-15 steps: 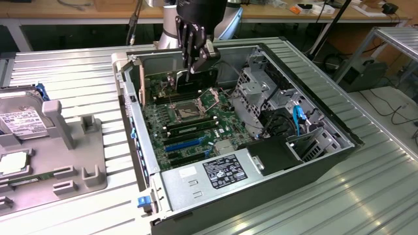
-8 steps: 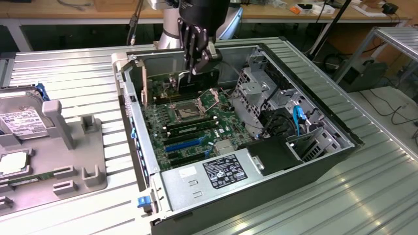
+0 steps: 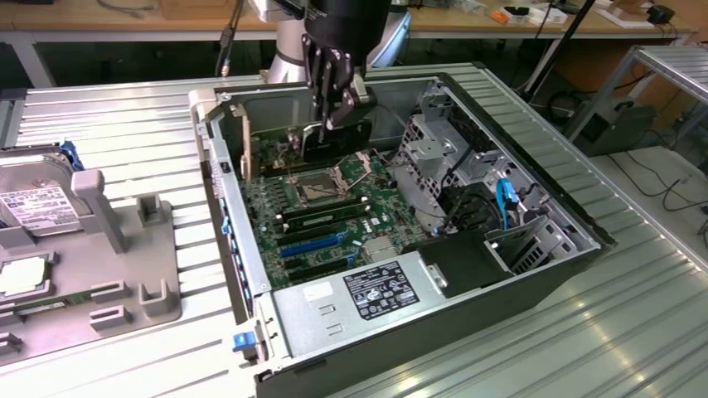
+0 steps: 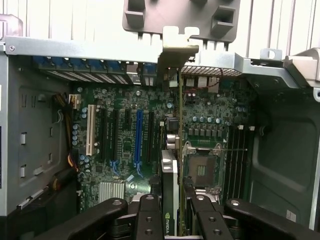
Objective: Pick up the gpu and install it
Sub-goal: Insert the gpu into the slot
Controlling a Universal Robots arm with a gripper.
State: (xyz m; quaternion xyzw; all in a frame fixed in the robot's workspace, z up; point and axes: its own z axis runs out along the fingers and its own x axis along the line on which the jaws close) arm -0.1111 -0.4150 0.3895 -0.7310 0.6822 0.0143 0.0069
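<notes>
Gripper point(image 4: 175, 212) fingers point(image 4: 148, 217) pinching the gpu point(image 4: 169, 172) edge-on above the motherboard point(image 4: 120, 150); we judge any tilt while seating could jam it or scrape nearby parts.

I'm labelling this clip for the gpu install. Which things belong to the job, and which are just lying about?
Job: gpu, held in the gripper; motherboard inside the open computer case.
Lying about: hard drive, grey tray, both outside the case.

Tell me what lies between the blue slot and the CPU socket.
In the wrist view, the gpu, gripped edge-on by the gripper, hangs over that stretch; a black slot lies there too.
</notes>
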